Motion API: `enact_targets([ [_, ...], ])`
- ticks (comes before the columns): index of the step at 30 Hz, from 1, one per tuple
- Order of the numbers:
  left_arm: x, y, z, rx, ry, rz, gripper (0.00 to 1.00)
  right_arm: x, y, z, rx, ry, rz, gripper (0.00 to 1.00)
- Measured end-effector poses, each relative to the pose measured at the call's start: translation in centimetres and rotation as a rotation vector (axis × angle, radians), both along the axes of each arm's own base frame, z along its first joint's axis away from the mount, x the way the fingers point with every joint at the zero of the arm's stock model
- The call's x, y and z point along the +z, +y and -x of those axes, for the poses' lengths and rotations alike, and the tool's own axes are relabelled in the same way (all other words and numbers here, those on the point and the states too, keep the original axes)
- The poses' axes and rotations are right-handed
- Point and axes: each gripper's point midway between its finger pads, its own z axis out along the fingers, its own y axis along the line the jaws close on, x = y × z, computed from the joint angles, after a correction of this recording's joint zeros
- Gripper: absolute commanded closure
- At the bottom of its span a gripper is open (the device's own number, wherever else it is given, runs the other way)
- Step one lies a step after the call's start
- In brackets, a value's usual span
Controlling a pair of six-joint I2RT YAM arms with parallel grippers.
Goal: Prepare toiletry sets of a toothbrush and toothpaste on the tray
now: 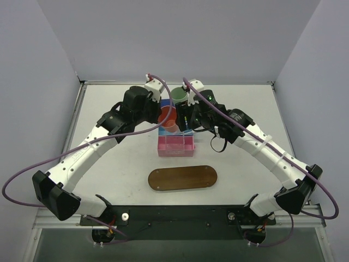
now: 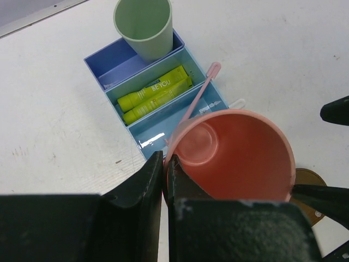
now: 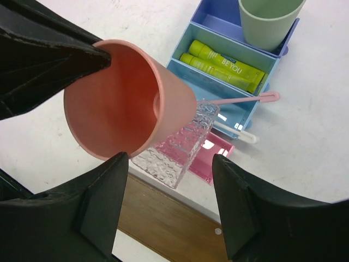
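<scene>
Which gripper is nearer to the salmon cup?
Left. The left gripper pinches the rim of the salmon cup; the right gripper is open close in front of it, holding nothing.

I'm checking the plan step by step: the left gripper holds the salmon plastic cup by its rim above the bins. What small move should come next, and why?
Probably pass the salmon plastic cup to the right gripper. The left gripper is shut on the cup's rim, and the right gripper is open close to the cup.
</scene>
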Motion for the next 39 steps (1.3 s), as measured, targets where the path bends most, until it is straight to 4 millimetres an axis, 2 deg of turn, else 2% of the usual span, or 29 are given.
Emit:
enact_targets([
  [10, -0.2, -1.0, 0.4, -0.023, 0.001, -0.001, 1.00, 1.2, -0.3, -1.0, -0.069, -0.052, -0.005, 0.46],
  [18, -0.5, -1.7, 0.8, -0.043, -0.005, 0.002, 1.00, 0.7, -0.2, -1.8, -0.102, -0.054, 0.006, 0.53],
  [23, -0.4, -1.8, 0.8, -0.043, -0.011, 0.001, 1.00, 0.1, 0.2, -2.2, -0.104, -0.049, 0.007, 0.62],
  [29, -0.5, -1.9, 0.6, -0.037, -0.023, 0.000, 1.00, 0.4, 0.5, -2.4, -0.104, -0.059, -0.007, 0.71],
  [39, -0.5, -1.9, 0.8, -0.045, -0.035, 0.015, 1.00, -0.1, 1.0, -2.4, -0.096, -0.054, 0.001, 0.73],
])
